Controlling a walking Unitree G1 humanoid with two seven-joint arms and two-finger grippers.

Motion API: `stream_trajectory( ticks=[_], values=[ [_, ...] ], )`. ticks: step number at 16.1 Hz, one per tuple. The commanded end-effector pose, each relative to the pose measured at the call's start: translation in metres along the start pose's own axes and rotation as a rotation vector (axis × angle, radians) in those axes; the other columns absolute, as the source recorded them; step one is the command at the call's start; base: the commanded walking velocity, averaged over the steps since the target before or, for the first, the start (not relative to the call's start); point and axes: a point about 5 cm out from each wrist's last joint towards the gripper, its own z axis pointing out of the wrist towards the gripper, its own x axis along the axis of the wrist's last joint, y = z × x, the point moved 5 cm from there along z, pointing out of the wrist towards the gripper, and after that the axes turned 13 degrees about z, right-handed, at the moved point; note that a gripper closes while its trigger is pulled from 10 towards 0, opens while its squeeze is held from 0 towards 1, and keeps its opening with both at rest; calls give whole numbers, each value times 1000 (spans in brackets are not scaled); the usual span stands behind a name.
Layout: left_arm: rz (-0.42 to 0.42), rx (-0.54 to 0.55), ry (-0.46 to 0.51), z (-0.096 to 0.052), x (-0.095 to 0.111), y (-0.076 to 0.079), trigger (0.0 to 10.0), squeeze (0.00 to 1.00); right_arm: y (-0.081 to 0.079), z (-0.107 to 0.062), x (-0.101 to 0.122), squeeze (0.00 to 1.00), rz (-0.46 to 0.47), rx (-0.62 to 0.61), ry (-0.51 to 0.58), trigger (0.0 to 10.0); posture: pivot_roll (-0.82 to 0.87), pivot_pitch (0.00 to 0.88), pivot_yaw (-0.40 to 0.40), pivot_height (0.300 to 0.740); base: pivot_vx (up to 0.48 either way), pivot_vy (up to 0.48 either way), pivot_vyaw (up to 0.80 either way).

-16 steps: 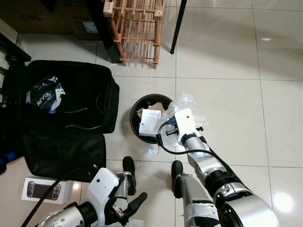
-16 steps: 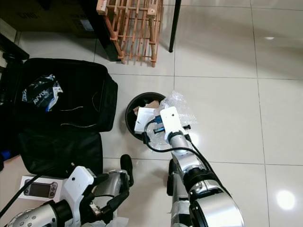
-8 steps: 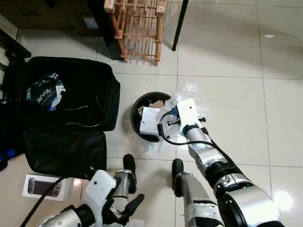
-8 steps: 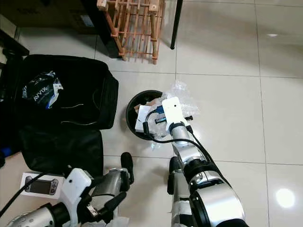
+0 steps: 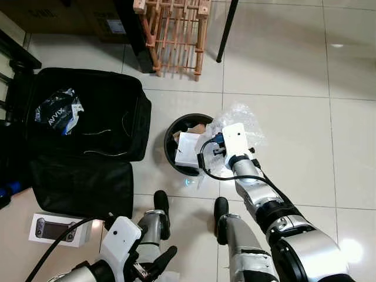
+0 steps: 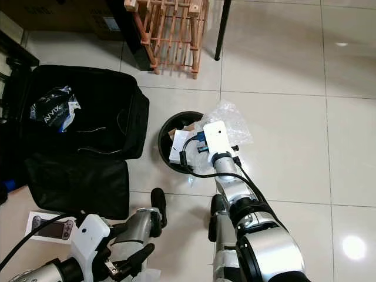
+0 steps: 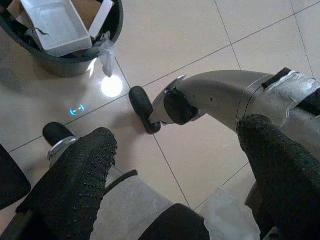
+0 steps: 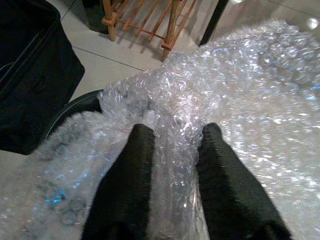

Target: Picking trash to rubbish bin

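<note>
White letters reading "AVVX", as far as they can be made out, stand on a crumpled dark plastic bag that lies inside the open black suitcase. A label on the cardboard box at the top is too small to read.

The rubbish bin is set mid-floor, with a foam tray and cardboard inside. Bubble wrap is held over its right rim. An open suitcase is laid out left, a boxed console near-left, a wooden rack far behind.
</note>
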Motion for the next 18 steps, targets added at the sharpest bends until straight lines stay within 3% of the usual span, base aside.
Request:
stream_trajectory(
  ticks=[1, 18],
  values=[
    [-34, -25, -29, -3, -9, 10, 10000, 0, 1, -6, -17, 1000, 13, -14, -46, 10000, 233, 653, 42, 740, 0, 0, 0],
    [-41, -28, -28, -2, -6, 14, 10000, 0, 4, -14, -38, 1000, 26, 16, -114, 10000, 216, 669, 29, 740, 0, 0, 0]
  ],
)
